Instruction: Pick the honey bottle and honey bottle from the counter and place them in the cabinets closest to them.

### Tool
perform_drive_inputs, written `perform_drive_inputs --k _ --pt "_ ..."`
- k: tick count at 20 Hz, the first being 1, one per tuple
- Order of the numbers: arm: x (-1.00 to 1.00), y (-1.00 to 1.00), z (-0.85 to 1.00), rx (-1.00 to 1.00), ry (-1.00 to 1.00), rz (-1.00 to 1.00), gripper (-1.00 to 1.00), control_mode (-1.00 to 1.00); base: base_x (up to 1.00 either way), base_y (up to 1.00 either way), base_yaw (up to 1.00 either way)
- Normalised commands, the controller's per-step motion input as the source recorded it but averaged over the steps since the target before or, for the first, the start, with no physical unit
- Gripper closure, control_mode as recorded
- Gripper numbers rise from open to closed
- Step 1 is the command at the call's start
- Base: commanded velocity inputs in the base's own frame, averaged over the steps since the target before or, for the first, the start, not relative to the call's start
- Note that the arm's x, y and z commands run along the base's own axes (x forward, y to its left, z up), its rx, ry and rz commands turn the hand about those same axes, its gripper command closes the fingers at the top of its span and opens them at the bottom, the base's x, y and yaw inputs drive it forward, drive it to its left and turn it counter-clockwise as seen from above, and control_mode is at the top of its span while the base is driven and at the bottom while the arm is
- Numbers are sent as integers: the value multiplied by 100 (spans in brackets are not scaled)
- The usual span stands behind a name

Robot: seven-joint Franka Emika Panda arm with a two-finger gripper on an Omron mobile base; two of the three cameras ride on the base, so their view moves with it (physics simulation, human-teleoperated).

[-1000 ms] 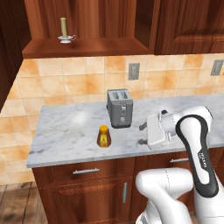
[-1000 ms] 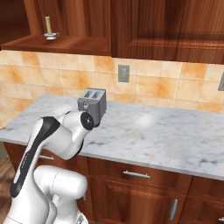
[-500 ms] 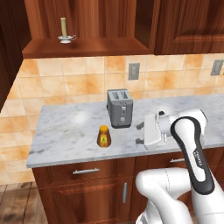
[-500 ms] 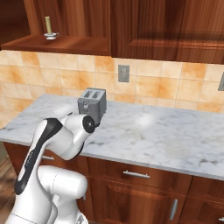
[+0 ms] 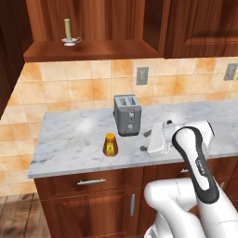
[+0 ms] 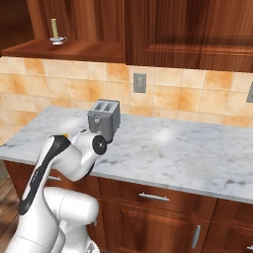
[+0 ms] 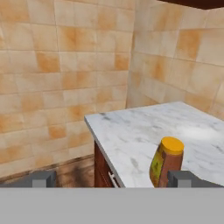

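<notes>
The tool (image 5: 148,141) has its jaws wide apart and holds nothing. The honey bottle (image 5: 110,144) stands on the tabletop (image 5: 69,139), at the toaster's (image 5: 127,114) seven o'clock. I think it is reaching; next it must get around the bottle and squeeze

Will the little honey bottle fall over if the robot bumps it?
Probably it could. The honey bottle stands upright and is taller than it is wide, so a push near its orange cap may tip it. Its rounded body looks smooth, so once down it might roll on the marble counter. It looks stiff, so the open gripper likely won't squash it.
</notes>
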Motion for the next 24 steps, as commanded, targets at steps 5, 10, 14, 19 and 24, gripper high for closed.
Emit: perform_drive_inputs --k 5,10,14,19,24 --pt "27 3 -34 0 0 -5 -100 -100 0 0 0" --pt "12 24 -19 0 -1 1 -100 -100 0 0 0" --pt "13 32 -19 0 0 4 -100 -100 0 0 0" --pt "6 13 -14 0 0 2 -100 -100 0 0 0" --pt "0 0 -8 1 -2 0 -100 -100 0 0 0"
